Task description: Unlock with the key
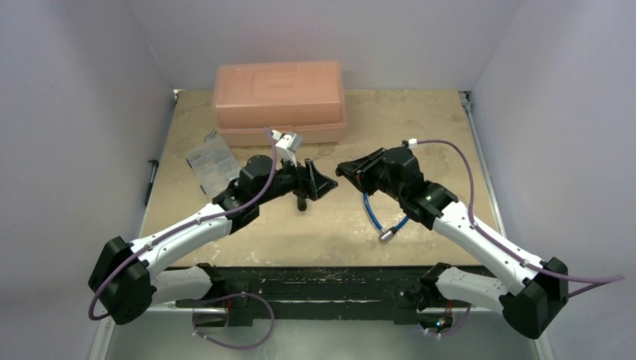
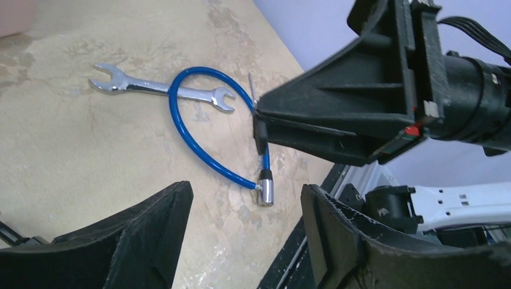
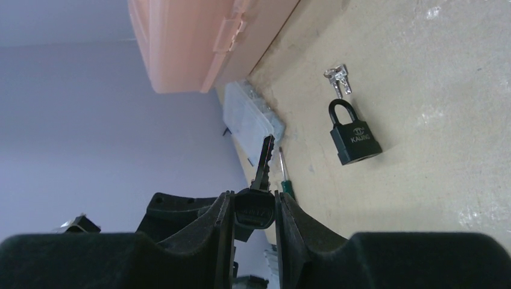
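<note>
A beige, stone-patterned table [image 1: 420,127] is sitting between pale lilac walls, with a peach plastic box [image 1: 279,97] lying at its far edge. In the overhead view, the left gripper [image 1: 313,182] and the right gripper [image 1: 346,168] are facing each other near the table's centre, close but not touching. A blue cable [image 1: 367,206] is lying just to the near side of the right gripper.

In the left wrist view, the left gripper is holding its jaws wide apart with nothing between them, probably in readiness to take the key from the right gripper. Beyond it, the cable is crossing a wrench [image 2: 138,86], and the right gripper is reaching in from the right.

In the right wrist view, the right gripper's jaws are clamping the black head of the key [image 3: 260,174]. This is leaving the blade projecting free, so that it can enter a keyhole. The padlock [image 3: 354,135] is lying flat on the table with its shackle seated, well apart from the key. A bunch of silver keys [image 3: 337,79] is lying just past the shackle. The blade is not pointing at the padlock, and the next move is likely handing the key over to the left gripper.
</note>
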Controlling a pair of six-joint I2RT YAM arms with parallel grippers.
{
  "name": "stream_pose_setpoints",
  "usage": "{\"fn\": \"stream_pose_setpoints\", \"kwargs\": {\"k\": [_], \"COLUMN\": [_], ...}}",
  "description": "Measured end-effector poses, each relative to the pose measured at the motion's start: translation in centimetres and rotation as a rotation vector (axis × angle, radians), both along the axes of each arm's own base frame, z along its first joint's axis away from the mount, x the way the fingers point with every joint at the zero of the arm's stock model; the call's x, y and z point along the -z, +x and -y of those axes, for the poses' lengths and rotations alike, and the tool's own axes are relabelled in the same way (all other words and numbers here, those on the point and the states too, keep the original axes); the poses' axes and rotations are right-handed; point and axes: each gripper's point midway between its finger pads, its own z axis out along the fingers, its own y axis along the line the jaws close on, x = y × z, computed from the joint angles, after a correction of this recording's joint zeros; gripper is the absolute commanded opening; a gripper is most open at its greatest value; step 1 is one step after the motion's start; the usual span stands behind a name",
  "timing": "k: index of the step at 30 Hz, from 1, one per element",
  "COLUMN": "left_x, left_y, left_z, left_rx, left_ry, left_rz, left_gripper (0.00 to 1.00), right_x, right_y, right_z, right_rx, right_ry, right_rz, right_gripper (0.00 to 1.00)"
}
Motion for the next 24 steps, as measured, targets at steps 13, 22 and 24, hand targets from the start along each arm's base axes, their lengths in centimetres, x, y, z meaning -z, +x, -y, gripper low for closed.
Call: {"fn": "stream_pose_setpoints", "kwargs": {"k": [13, 22, 24], "left_x": [-0.2, -0.3, -0.5], "left_y": [2.7, 3.0, 3.0], "left_z": [1.7, 1.9, 2.0], "left_rx": [-0.042, -0.041, -0.043], "left_ry": [-0.01, -0.007, -0.009], "left_rz": [0.029, 0.048, 0.055], "left_gripper": [0.55, 0.45, 0.4], "right_x": [-0.1, -0.7, -0.8], "right_y": [-0.6, -0.6, -0.6], "right_z": [-0.3, -0.8, -0.9], "right_rx": [-0.016, -0.031, -0.033], "right_ry": [0.049, 0.081, 0.084], "right_rz": [-0.01, -0.003, -0.002], "right_gripper": [0.15, 0.15, 0.14]}}
